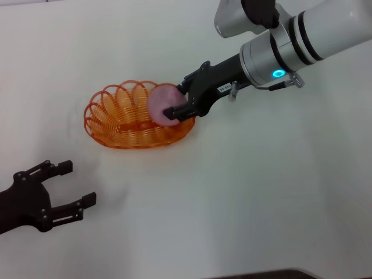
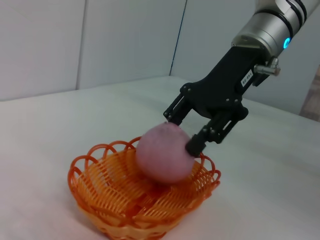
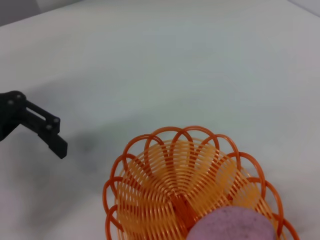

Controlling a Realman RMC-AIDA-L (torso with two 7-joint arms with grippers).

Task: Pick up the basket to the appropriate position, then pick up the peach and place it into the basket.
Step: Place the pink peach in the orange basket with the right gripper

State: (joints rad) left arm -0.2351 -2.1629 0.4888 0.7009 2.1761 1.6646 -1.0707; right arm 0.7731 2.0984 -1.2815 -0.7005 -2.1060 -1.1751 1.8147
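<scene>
Holding the round, matte pale pink peach [image 1: 164,103] between its black fingers, the right gripper [image 1: 178,100] hangs over the near-right end of the shallow orange wire basket [image 1: 116,116] — low enough, I judge, that letting go would drop it gently inside. Whether the fruit already touches the wires is hidden beneath it. The left gripper [image 1: 78,189] rests apart on the white table [image 1: 261,192], fingers spread, empty — its arm cut off.

Oval orange wire basket [image 1: 125,119], upright on the table; round pale pink peach [image 1: 163,103] held over its right end.
</scene>
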